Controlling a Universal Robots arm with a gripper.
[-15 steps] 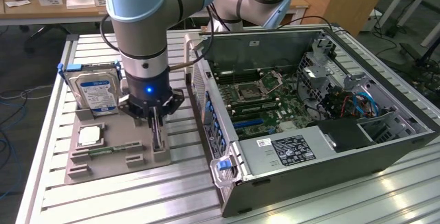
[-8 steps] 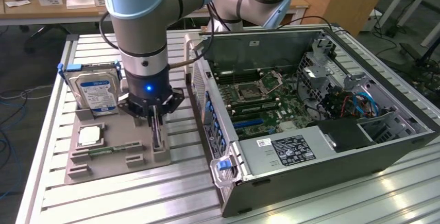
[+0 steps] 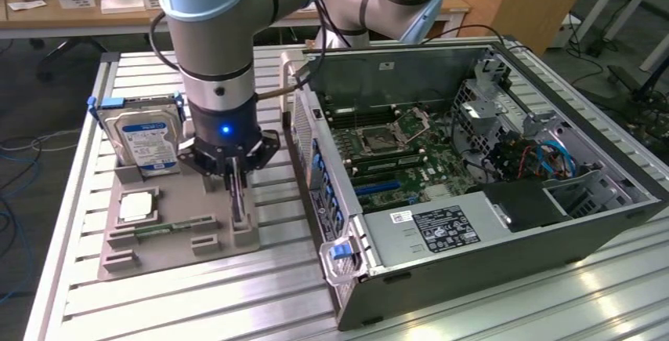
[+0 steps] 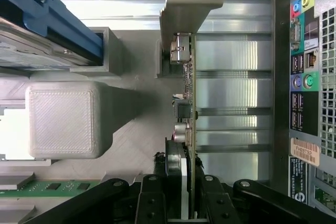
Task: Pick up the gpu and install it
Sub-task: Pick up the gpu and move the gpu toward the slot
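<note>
Your fingers (image 4: 151, 203) straddle the gpu (image 4: 187, 103), one on each flat face. They look clamped on it, though the contact itself is hard to make out. The gpu stands on edge in the grey holder (image 3: 157, 259), directly below the fingers, with its long axis running between them along the holder. Beyond one finger stands the hard drive (image 3: 146, 137); beyond the other, close by, is the open computer case (image 3: 471, 161). A memory stick (image 3: 168, 227) lies nearby in the holder, on the worktop (image 3: 262, 294).
</note>
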